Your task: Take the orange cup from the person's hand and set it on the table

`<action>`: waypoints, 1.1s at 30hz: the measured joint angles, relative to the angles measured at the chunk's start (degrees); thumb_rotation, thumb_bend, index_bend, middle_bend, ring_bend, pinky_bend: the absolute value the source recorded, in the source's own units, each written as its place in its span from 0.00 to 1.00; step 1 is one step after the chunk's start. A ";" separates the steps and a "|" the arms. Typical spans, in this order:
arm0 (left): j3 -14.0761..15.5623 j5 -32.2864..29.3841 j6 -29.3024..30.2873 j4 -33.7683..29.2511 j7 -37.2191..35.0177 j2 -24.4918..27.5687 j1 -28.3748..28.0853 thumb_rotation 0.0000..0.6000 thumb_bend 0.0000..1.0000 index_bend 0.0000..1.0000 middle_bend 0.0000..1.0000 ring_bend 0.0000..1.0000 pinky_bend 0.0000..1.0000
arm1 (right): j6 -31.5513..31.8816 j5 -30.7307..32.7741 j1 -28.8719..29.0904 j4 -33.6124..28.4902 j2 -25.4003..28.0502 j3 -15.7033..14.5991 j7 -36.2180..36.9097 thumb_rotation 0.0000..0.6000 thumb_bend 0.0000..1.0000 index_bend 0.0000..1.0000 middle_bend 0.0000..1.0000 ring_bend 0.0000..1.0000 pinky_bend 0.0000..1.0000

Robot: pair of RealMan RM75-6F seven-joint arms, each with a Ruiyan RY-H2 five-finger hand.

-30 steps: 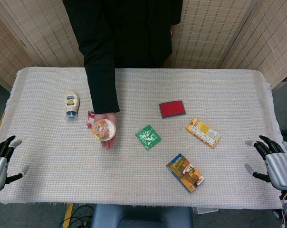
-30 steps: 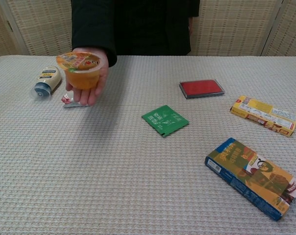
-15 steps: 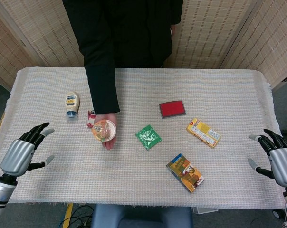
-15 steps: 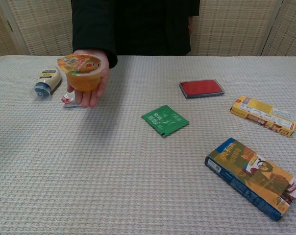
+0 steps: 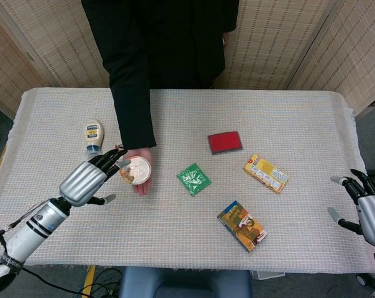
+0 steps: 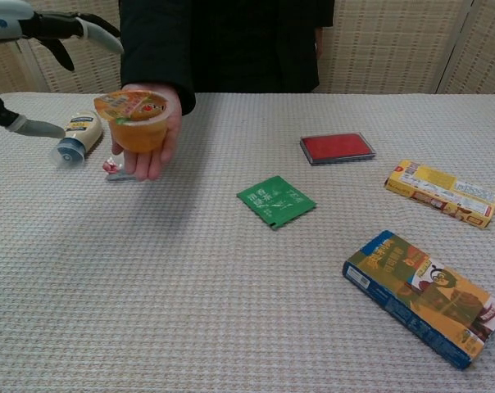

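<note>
The orange cup (image 5: pixel 136 171) (image 6: pixel 138 123), a clear tub of orange jelly with a printed lid, sits in the person's hand (image 6: pixel 156 146) above the table's left side. My left hand (image 5: pixel 88 179) (image 6: pixel 36 34) hovers just left of the cup with fingers spread, its fingertips (image 5: pixel 117 155) close to the cup's rim and holding nothing. Whether they touch the cup is unclear. My right hand (image 5: pixel 367 208) stays open at the table's right edge, far from the cup, and does not appear in the chest view.
A mayonnaise bottle (image 5: pixel 94 136) lies left of the cup, with a small red wrapper (image 6: pixel 116 168) under the person's hand. A green sachet (image 5: pixel 193 179), red flat case (image 5: pixel 225 142), yellow box (image 5: pixel 266 173) and blue-orange box (image 5: pixel 241 225) lie on the woven tablecloth (image 5: pixel 175 230).
My left hand has swept from the table's left edge up and right to beside the cup. My right hand has drifted slightly outward. The person's hand and the cup barely moved.
</note>
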 measured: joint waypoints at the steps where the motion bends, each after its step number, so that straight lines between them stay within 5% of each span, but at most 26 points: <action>1: -0.34 -1.28 -1.00 -0.12 1.12 -0.37 -0.78 1.00 0.26 0.11 0.00 0.03 0.25 | 0.16 0.13 -0.15 0.12 0.00 -0.02 0.16 1.00 0.24 0.23 0.31 0.17 0.20; 10: -2.81 -11.83 -6.74 -0.37 10.80 -4.46 -7.29 1.00 0.26 0.12 0.00 0.01 0.25 | 0.47 0.49 -0.67 0.94 -0.04 -0.13 1.09 1.00 0.25 0.23 0.31 0.17 0.20; 25: -1.71 -21.83 -8.91 4.03 20.77 -9.07 -12.25 1.00 0.26 0.29 0.02 0.07 0.25 | 0.47 0.97 -1.05 1.29 -0.37 -0.16 1.22 1.00 0.24 0.23 0.32 0.17 0.20; 33: -0.89 -23.53 -8.18 6.12 20.87 -11.50 -13.52 1.00 0.26 0.39 0.16 0.23 0.48 | 0.18 1.32 -0.98 1.41 -0.45 0.02 1.18 1.00 0.24 0.23 0.32 0.17 0.20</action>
